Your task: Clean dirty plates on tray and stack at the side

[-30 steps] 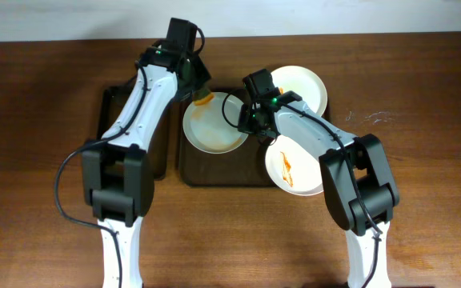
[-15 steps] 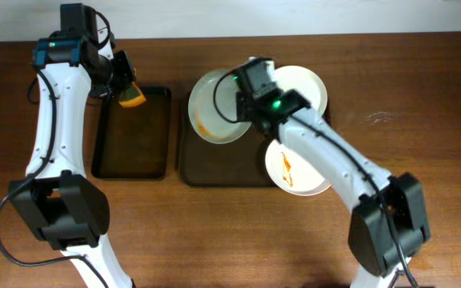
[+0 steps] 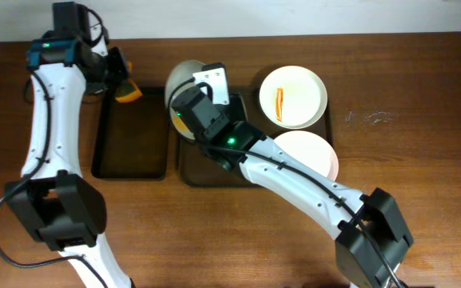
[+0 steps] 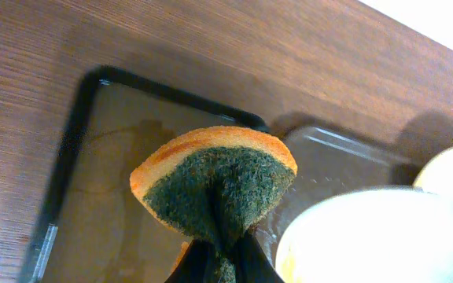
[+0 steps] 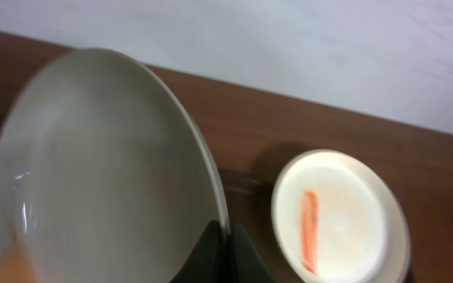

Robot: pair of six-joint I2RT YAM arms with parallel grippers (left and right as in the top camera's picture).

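Our right pincer [image 5: 220, 240] clamps one plate [image 5: 101, 173] by its rim, tilted above the left end of the tray [image 3: 201, 170], probably for turning over. Our left pincer [image 4: 220, 263] pinches the sponge [image 4: 215, 185] out of the way over the black tray [image 3: 130, 144].

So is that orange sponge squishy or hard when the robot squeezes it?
Probably squishy: the sponge bends into a fold where the left fingers pinch it. Likely light too, since that small pinch alone holds it up. Its green scrubby side looks rough, so it probably won't slip.
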